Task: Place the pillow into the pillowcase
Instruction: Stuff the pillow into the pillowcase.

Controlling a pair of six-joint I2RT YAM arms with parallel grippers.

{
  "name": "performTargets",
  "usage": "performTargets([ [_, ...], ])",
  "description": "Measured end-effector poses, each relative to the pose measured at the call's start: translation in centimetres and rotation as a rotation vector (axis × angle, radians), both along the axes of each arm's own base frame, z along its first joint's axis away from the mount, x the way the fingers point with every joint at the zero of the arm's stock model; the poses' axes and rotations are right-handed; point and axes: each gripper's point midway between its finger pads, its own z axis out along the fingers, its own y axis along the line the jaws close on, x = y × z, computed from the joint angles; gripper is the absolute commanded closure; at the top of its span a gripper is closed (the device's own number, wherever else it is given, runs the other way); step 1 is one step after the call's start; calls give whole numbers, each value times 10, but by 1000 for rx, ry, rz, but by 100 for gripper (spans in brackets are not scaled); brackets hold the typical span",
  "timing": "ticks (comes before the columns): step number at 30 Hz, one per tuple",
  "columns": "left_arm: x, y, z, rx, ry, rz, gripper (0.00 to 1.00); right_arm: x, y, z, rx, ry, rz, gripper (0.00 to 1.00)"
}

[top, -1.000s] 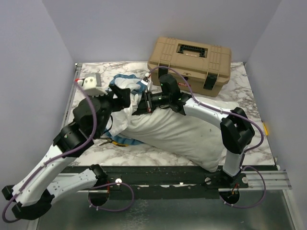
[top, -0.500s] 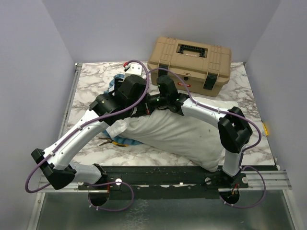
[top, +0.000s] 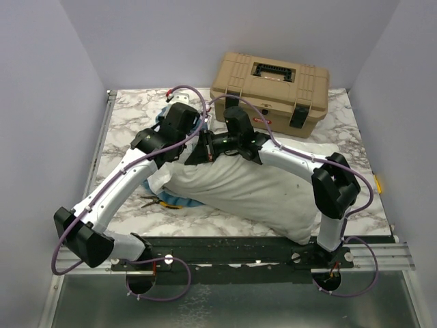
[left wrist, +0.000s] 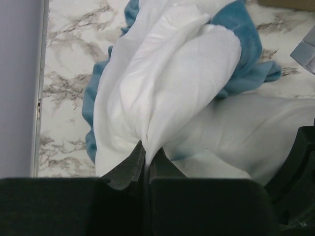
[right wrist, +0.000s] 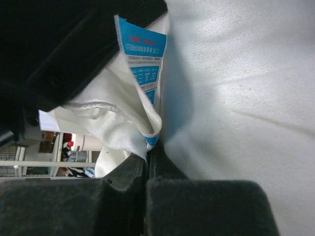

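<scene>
**Both jaws clenched on cloth at the pillow's end**

Landmark: tan case (top: 270,82), at the back of the marble worktop (top: 348,137).

- The pillow (top: 252,188) lies flat on the worktop, just in front of the tan case. It runs at a slant, from in front of the case's right end to a bit past its left end.
- The pillowcase (left wrist: 162,73) is bunched up in front and to the left of the tan case, at the pillow's left end. White lining faces up, w/ blue frill round it. More blue frill pokes out from under the pillow's near edge, on the side away from the case.
- Left jaws: clenched, no gap, on a fold of the pillowcase's white lining. The cloth rises straight out of the pinch. The pillow sits to one side of the fold, not in the grip.
- Right jaws: also clenched, in front of the case's left end, at the pillow's top edge. They pinch a thin, shiny white fold bearing a blue printed label (right wrist: 142,59), which looks like the pillow's own cloth. The pillow's woven face presses right against that pinch.
- The two pinches are near each other, both at the pillow's left end.
</scene>
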Motion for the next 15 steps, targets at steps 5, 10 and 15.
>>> performTargets([
  [5,-2,1,29,-126,-70,-44,100,1,-4,17,11,-58,-29,100],
  [10,-20,8,64,-227,-156,-73,100,-9,-7,49,31,-152,-21,100],
  [15,-32,15,78,-277,-196,-60,100,-12,-10,51,-9,-232,-13,100],
])
